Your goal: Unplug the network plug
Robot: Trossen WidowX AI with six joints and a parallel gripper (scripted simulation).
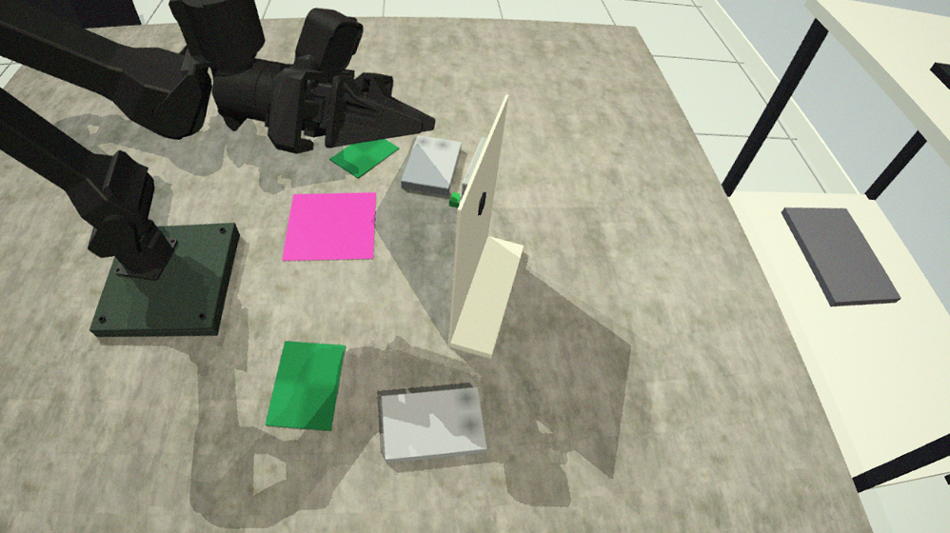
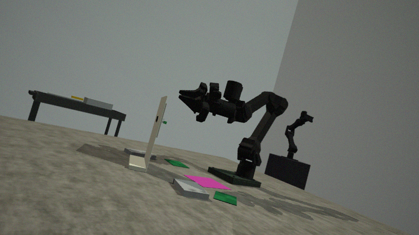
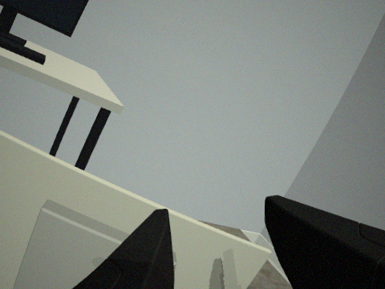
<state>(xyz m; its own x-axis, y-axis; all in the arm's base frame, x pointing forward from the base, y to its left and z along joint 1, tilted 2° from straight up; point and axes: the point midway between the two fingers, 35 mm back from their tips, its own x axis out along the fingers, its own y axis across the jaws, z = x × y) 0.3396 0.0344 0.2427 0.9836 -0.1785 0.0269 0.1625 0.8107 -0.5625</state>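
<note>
A small green plug [image 1: 454, 198] [image 2: 164, 122] sticks out of the arm-facing side of the upright cream panel [image 1: 467, 263] [image 2: 152, 141] [image 3: 24, 181]. Its tab is too small to make out, and the plug is not visible in the wrist view. The flat magenta square [image 1: 330, 227] [image 2: 207, 182] lies on the table between the arm base and the panel. My gripper [image 1: 433, 121] [image 2: 179, 94] [image 3: 217, 215] is partly open with nothing between its fingers. It hangs in the air on the arm's side of the panel, higher than the plug and pointing toward the panel.
A pale plate [image 3: 64, 241] is on the panel's face. Two green pads [image 1: 305, 387] [image 2: 176, 163] and two grey boxes [image 1: 432, 423] [image 2: 190, 189] lie on the table on both sides of the magenta square. The panel's foot [image 1: 488, 302] extends away from the arm.
</note>
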